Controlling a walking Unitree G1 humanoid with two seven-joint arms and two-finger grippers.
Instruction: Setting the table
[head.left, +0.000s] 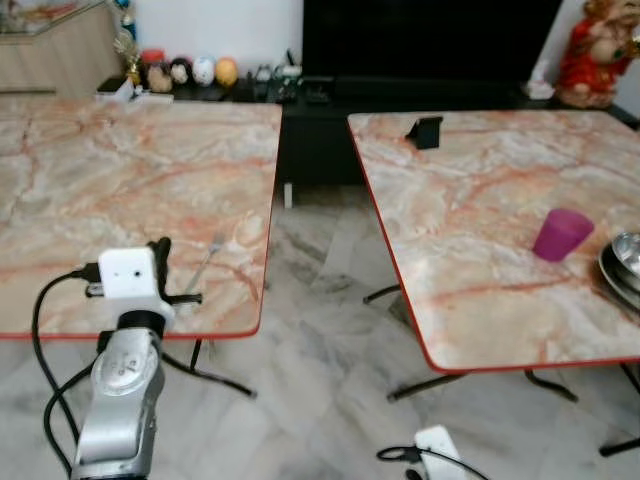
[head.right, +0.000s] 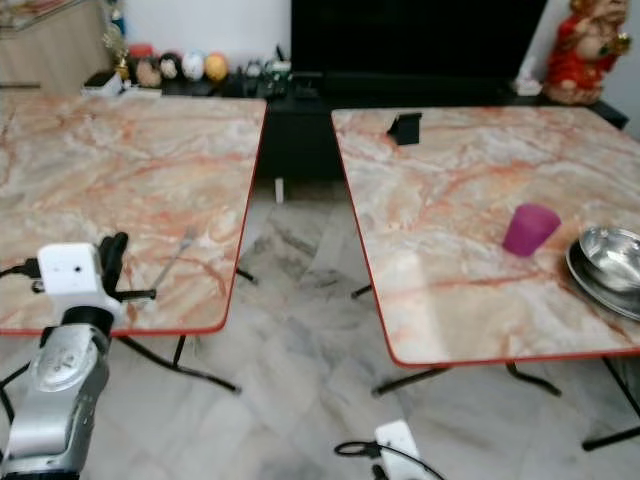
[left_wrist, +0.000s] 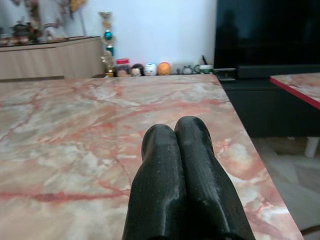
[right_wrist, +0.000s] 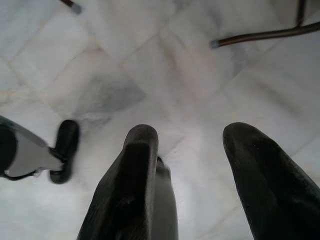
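The left gripper, clenched on nothing, hovers over the left worktop just beside the fork — a careless sweep could knock it off the near edge. The right gripper hangs released above the floor; cup and bowls wait on the right worktop.

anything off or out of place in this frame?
Mostly tidy. The fork lies alone near the left table's front edge, while the purple cup and steel bowls sit on the right table. Nothing spilled or damaged.
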